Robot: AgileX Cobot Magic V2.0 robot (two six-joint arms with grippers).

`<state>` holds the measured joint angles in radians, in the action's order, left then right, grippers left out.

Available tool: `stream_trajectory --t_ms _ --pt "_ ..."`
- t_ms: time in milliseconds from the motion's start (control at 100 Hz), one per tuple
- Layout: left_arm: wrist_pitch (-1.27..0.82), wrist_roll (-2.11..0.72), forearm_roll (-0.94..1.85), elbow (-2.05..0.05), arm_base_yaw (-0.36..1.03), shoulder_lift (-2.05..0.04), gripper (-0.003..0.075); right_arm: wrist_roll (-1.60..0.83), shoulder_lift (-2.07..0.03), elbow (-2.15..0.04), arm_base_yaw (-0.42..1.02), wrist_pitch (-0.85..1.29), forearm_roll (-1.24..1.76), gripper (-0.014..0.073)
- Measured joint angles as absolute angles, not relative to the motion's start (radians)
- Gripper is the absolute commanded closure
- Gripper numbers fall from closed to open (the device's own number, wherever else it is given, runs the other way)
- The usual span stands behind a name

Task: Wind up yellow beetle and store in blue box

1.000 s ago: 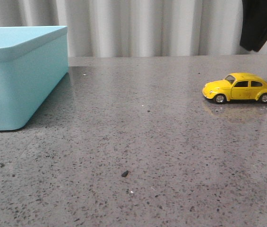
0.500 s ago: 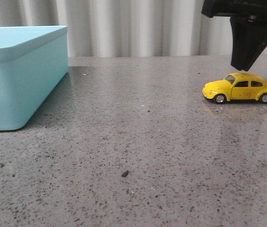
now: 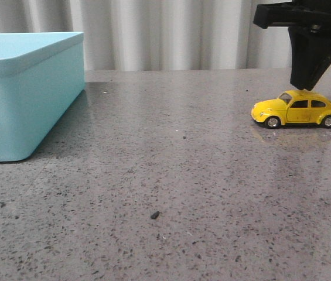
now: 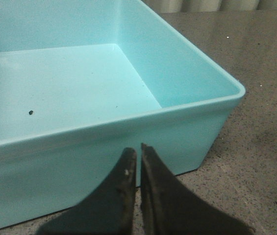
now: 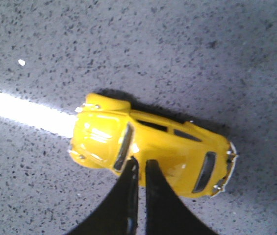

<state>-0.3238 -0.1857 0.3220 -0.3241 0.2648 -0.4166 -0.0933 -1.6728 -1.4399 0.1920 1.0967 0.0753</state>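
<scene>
The yellow beetle (image 3: 297, 108) stands on its wheels on the grey table at the right, nose to the left. My right gripper (image 3: 302, 88) hangs just above its roof, jaws shut and empty; in the right wrist view the tips (image 5: 141, 161) sit over the beetle's (image 5: 153, 147) roof. The blue box (image 3: 19, 88) stands at the left, open and empty. My left gripper (image 4: 138, 147) is shut and empty, low beside the blue box's near wall (image 4: 104, 156); it is out of the front view.
A grey speckled tabletop (image 3: 183, 175) runs between box and car. A small dark crumb (image 3: 154, 215) lies near the front middle. A pale curtain (image 3: 165, 35) hangs behind the table. A dark speck lies on the box floor.
My right gripper has come down from the top right edge of the front view to just above the beetle's roof. The beetle and the box have not moved.
</scene>
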Motion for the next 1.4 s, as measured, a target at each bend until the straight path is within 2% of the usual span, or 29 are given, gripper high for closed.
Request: stream_trajectory --t_ms 1070,1400 --pt "-0.324 -0.186 0.322 -0.324 0.265 -0.417 0.0741 -0.093 -1.701 -1.444 0.187 1.092 0.061 0.0635" --pt "-0.324 -0.186 0.322 -0.324 0.265 -0.417 0.0741 -0.093 -1.687 -1.388 0.085 1.079 0.051 0.0635"
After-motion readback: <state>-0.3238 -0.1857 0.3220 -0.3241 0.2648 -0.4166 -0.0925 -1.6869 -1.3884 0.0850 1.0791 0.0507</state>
